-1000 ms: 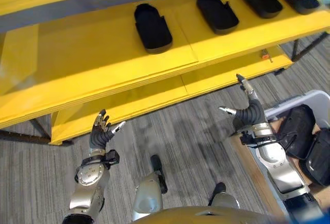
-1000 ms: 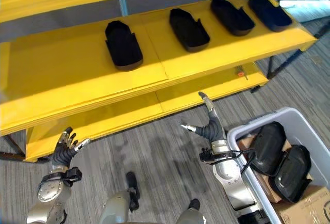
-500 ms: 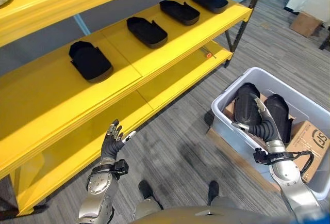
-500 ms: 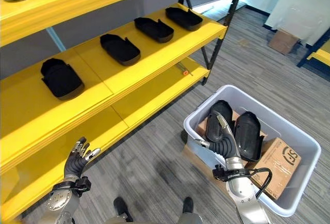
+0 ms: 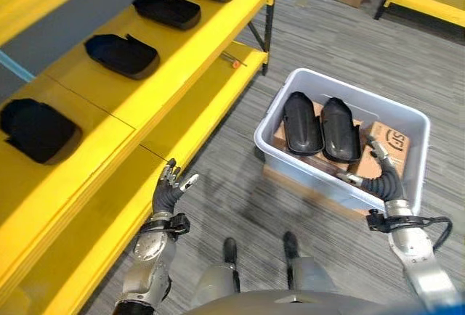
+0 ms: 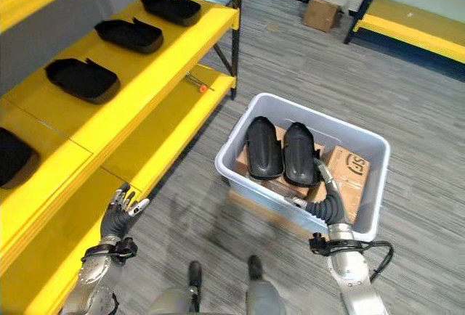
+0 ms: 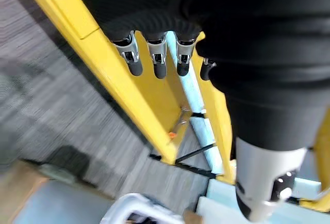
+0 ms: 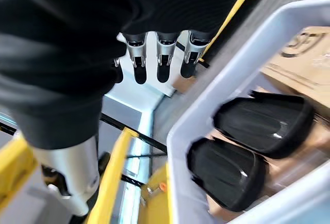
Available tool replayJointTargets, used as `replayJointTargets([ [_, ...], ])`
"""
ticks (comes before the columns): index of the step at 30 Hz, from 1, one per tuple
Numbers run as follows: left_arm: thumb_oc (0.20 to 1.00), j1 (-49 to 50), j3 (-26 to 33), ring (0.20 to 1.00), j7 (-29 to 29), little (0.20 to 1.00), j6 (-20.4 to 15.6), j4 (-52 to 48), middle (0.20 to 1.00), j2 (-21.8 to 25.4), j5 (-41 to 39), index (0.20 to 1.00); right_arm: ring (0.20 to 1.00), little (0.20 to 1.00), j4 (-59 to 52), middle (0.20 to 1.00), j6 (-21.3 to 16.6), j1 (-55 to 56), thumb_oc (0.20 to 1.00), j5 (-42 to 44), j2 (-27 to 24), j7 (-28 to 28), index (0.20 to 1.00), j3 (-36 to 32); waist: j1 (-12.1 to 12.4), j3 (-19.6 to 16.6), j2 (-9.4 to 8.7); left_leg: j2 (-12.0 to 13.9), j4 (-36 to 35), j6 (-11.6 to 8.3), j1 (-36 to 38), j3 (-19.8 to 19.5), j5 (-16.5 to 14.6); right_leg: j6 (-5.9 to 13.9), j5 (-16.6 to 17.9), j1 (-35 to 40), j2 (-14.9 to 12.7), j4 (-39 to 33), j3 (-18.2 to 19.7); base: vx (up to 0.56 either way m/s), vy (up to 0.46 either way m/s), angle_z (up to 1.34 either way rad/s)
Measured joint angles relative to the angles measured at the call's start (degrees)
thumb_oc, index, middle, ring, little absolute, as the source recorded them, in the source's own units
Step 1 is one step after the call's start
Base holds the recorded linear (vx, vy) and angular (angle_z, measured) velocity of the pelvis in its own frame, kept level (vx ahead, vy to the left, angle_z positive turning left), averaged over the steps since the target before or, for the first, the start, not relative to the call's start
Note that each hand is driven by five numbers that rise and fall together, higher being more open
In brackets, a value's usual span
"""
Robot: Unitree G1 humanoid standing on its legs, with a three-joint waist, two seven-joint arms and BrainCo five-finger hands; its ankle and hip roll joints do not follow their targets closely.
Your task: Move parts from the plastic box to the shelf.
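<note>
Box (image 5: 270, 139): light grey plastic, on the floor right of the shelf (image 5: 145, 86). Inside it, two parts (image 5: 301, 123) side by side: glossy black, elongated, shoe-shaped shells, resting on brown cardboard (image 5: 385, 141). Four more black tray-like parts (image 5: 122, 54) sit in a row on the yellow shelf, hollow side up. Right hand (image 5: 383, 176) at the box's near rim, fingers straight, empty. Left hand (image 5: 169, 190) raised beside the lower shelf edge, fingers spread, empty.
</note>
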Motion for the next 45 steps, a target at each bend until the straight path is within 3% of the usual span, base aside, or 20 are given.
replayJointTargets([
  [1, 1.0, -0.1, 0.0, 1.0, 0.0, 1.0, 0.0, 0.0, 1.0, 0.8, 0.1, 1.0, 1.0, 1.0, 0.9, 1.0, 0.1, -0.3, 1.0, 0.0, 0.7, 0.1, 1.0, 0.3, 0.9, 0.2, -1.57, -1.6, 4.5, -0.19, -1.8, -1.0, -0.7, -3.29, -0.6, 2.0, -0.7, -3.3, 1.0, 0.21, 0.124, -0.65],
  [2, 1.0, 0.1, 0.0, 1.0, 0.1, 1.0, 0.1, 1.0, 1.0, -0.7, 1.0, 1.0, 1.0, 1.0, 1.2, 1.0, 0.1, -2.2, 1.0, 0.0, 0.5, 0.1, 1.0, 0.2, 1.8, 0.3, -0.96, -3.0, 9.5, -0.24, -5.4, -7.4, -3.1, -3.84, 0.9, 5.8, 0.2, -9.5, 4.7, 0.23, 0.173, -0.94],
  [5, 1.0, -0.2, -0.3, 1.0, 0.1, 1.0, 0.1, 1.0, 1.0, -2.3, 1.0, 1.0, 1.0, 1.0, 1.2, 1.0, 0.1, -7.1, 1.0, 0.0, 0.7, 0.3, 1.0, 0.8, 2.4, 1.2, 0.87, -6.2, 1.4, 2.54, -6.9, -12.1, -1.9, -2.12, 5.7, 7.6, 0.2, -16.4, 9.5, 0.16, 0.146, -0.97],
  [6, 1.0, -2.1, -0.7, 1.0, -0.1, 1.0, 0.0, 1.0, 1.0, -3.6, 1.0, 1.0, 1.0, 1.0, 0.6, 1.0, 0.0, -7.2, 1.0, 0.1, 0.4, 0.3, 1.0, 0.4, 1.5, 1.4, 3.11, -6.6, -4.1, 2.56, -7.1, -11.8, 1.8, -1.64, 6.9, 10.7, 0.3, -20.3, 11.1, 0.33, 0.242, -0.74],
  [8, 1.0, -3.4, -0.9, 1.0, 0.0, 1.0, -0.1, 1.0, 1.0, -4.0, 1.0, 1.0, 1.0, 1.0, 0.4, 1.0, 0.0, -6.0, 1.0, 0.2, 0.3, 0.3, 1.0, 0.0, 0.0, 1.2, 4.21, -5.7, -5.0, 2.57, -7.0, -10.8, 2.9, -1.75, 5.7, 12.6, 0.6, -21.5, 11.7, 0.21, 0.139, -0.67],
  [10, 1.0, -4.2, -1.0, 1.0, 0.0, 1.0, -0.3, -0.9, 1.0, -2.1, 1.0, 1.0, 1.0, 1.0, -0.3, 1.0, 0.1, -2.3, 1.0, 1.2, 0.4, 1.2, 1.0, 0.3, -1.3, -0.1, 3.25, -5.9, -7.5, 4.76, -5.2, -3.7, 6.3, 2.12, 2.3, 10.9, -1.4, -18.2, 16.2, 0.28, 0.204, -1.17],
  [13, 1.0, -5.2, -1.7, 1.0, 0.2, 1.0, -0.3, -0.6, 1.0, -1.7, 0.9, 1.0, 1.0, 1.0, -0.3, 1.0, 0.6, -2.9, 1.0, 1.3, 0.6, 1.4, 1.0, 1.4, -2.0, -0.3, 2.78, -6.9, -9.1, 9.1, -2.7, 0.9, 6.8, 4.62, 0.5, 10.4, -3.3, -16.2, 18.1, 0.16, 0.118, -0.62],
  [18, 1.0, -6.2, -2.4, 1.0, 0.2, 1.0, 0.0, -0.5, 1.0, -1.1, 0.9, 1.0, 1.0, 1.0, -1.1, 1.0, 0.9, -4.6, 1.0, 1.9, 1.0, 2.5, 1.0, 2.3, -2.7, -1.1, 2.07, -8.2, -10.3, 11.68, -0.2, 2.5, 5.0, 7.79, -0.4, 10.2, -4.7, -13.7, 17.0, 0.18, 0.1, -0.28],
  [21, 1.0, -6.3, -2.7, 1.0, 0.2, 1.0, 0.0, -0.3, 1.0, 2.1, 0.9, 1.0, 1.0, 1.0, -1.1, 1.0, 0.9, -5.4, 1.0, 1.9, 1.1, 2.6, 1.0, 2.2, -3.0, -1.0, 2.25, -6.9, -10.5, 11.86, 1.0, 1.9, 4.7, 10.24, -1.2, 3.4, -1.6, 1.7, 15.7, 0.08, 0.094, 0.0],
  [22, 1.0, -6.2, -2.6, 1.0, 0.4, 1.0, 0.3, -0.3, 1.0, 3.3, 1.0, 1.0, 1.0, 1.0, -1.1, 1.0, 1.0, -5.2, 1.0, 2.3, 1.1, 2.8, 1.0, 2.2, -2.9, -0.6, 2.59, -6.4, -10.8, 12.78, 2.6, 2.7, 4.0, 12.03, -0.6, -1.0, -2.8, 10.6, 10.4, 0.23, 0.13, -0.27],
  [23, 1.0, -5.5, -2.5, 1.0, 0.7, 1.0, 0.3, -0.3, 1.0, 3.3, 1.0, 1.0, 1.0, 1.0, -1.1, 1.0, 1.0, -5.1, 1.0, 2.3, 1.2, 3.0, 1.0, 2.4, -2.8, -0.2, 3.19, -6.3, -10.6, 13.7, 4.1, 3.6, 3.0, 11.58, -0.5, -2.5, -4.5, 12.5, 8.7, 0.23, 0.036, -0.5],
  [24, 1.0, -4.5, -2.4, 1.0, 0.9, 1.0, 0.2, -0.3, 1.0, 2.5, 1.0, 1.0, 1.0, 1.0, -1.2, 1.0, 1.0, -5.5, 1.0, 2.3, 1.1, 3.0, 1.0, 2.4, -2.6, 0.2, 4.09, -5.5, -10.3, 14.1, 4.5, 5.3, 1.4, 9.39, -1.8, -4.3, -8.1, 10.4, 2.1, 0.14, -0.013, -0.87],
  [25, 1.0, -3.4, -2.1, 1.0, 0.8, 1.0, 0.3, -0.3, 1.0, 2.0, 1.0, 1.0, 1.0, 1.0, -1.5, 1.0, 1.0, -5.8, 1.0, 2.3, 1.1, 3.0, 1.0, 3.1, -2.7, 0.9, 5.51, -4.8, -10.5, 13.0, 5.1, 6.3, 1.2, 9.62, -0.2, -6.4, -10.0, 2.9, 0.0, 0.26, -0.081, -0.71],
  [27, 1.0, -2.8, -1.5, 1.0, 0.7, 1.0, 0.2, -0.1, 1.0, 1.5, 1.0, 1.0, 1.0, 1.0, -1.5, 1.0, 1.2, -3.3, 1.0, 2.3, 1.3, 3.0, 1.0, 3.8, -4.2, 1.2, 4.64, -4.6, -11.7, 10.99, 6.9, 6.3, 0.7, 10.74, 5.4, -8.1, -12.6, -8.3, -2.0, 0.24, -0.088, -0.31],
  [28, 1.0, -2.1, -0.1, 1.0, 0.8, 1.0, 0.2, 0.9, 1.0, 0.4, 1.0, 1.0, 1.0, 1.0, -1.5, 1.0, 1.2, -2.6, 1.0, 2.3, 1.6, 3.4, 1.0, 4.0, -4.2, 1.4, 4.12, -4.3, -11.7, 10.42, 7.7, 6.9, 0.0, 12.11, 9.6, -6.9, -13.4, -20.6, -7.2, 0.14, -0.067, -0.15],
  [32, 1.0, -0.9, -0.7, 1.0, 0.1, 1.0, 0.2, 0.6, 1.0, -0.9, 1.6, 1.0, 1.0, 1.0, -1.8, 1.0, 1.3, -1.3, 1.0, 2.3, 1.3, 3.7, 1.0, 3.1, -4.5, 0.2, 1.85, -4.8, -15.3, 7.93, 11.8, 4.9, 0.5, 10.96, 12.1, -2.6, -13.3, -20.9, -7.8, 0.14, -0.087, 0.25],
  [34, 1.0, 0.1, -1.0, 1.0, -0.1, 1.0, 0.3, 0.0, 1.0, -2.3, 1.7, 1.0, 1.0, 1.0, -1.8, 1.0, 1.3, -0.8, 1.0, 2.3, 0.9, 3.9, 1.0, 2.2, -4.2, -0.6, 2.18, -2.8, -15.6, 4.78, 13.0, 3.3, 0.4, 6.93, 21.3, -0.5, -11.0, -23.7, -8.5, 0.14, -0.098, 0.43],
  [36, 1.0, 0.9, -0.9, 1.0, -0.1, 1.0, 0.4, -0.2, 1.0, -2.9, 1.7, 1.0, 1.0, 1.0, -1.8, 1.0, 1.4, -2.1, 1.0, 2.3, 0.4, 4.2, 1.0, 1.5, -3.2, -1.1, 3.53, 0.3, -15.1, 3.47, 12.7, 3.4, 0.0, 4.28, 21.6, 0.4, -7.9, -25.7, -9.4, 0.17, -0.134, 0.03],
  [40, 1.0, 0.0, -1.2, 1.0, -0.5, 1.0, 0.9, -0.3, 1.0, -3.2, 1.7, 1.0, 1.0, 1.0, -1.8, 1.0, 1.4, -2.6, 1.0, 2.4, -0.2, 4.5, 1.0, -0.1, -4.0, -1.4, 4.43, 3.0, -14.3, 2.26, 13.9, 3.3, 0.5, 2.42, 20.3, 4.0, -5.3, -27.1, -11.1, 0.13, -0.099, 0.13],
  [45, 1.0, -0.1, -1.6, 1.0, -0.5, 1.0, 1.0, -0.4, 1.0, -3.4, 1.7, 1.0, 1.0, 1.0, -2.0, 1.0, 1.4, -1.7, 1.0, 2.9, -1.5, 4.8, 1.0, -0.9, -4.4, -2.0, 6.54, 3.5, -15.2, 2.01, 14.2, 2.3, 0.4, 2.77, 19.6, 4.8, -5.0, -27.7, -12.2, 0.06, -0.051, 0.13],
])
